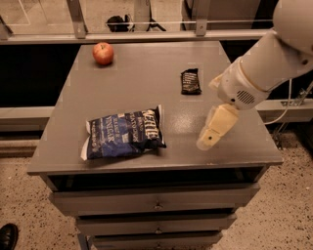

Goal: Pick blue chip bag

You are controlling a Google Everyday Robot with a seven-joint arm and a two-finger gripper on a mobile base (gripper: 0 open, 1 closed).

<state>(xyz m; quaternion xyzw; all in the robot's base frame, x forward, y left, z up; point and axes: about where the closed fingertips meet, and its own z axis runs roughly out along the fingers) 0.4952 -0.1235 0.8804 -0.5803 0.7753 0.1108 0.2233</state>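
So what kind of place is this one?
Probably an indoor office or lab test area: a grey drawer cabinet on a speckled floor, with a glass railing behind. The blue chip bag and an apple lie on top; the pincer hangs above the top, clear of the bag.

Blue chip bag [122, 134], left of jaws

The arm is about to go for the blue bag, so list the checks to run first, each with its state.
1. Sight of bag: ok; whole, flat on table.
2. Room around bag: ok; apple and packet lie apart from it.
3. Arm's gripper above bag: not ok; it hangs right of it, over the table's front right.
4. Way from gripper to bag: ok; apple and packet lie farther back.
5. Hold on bag: not ok; untouched.
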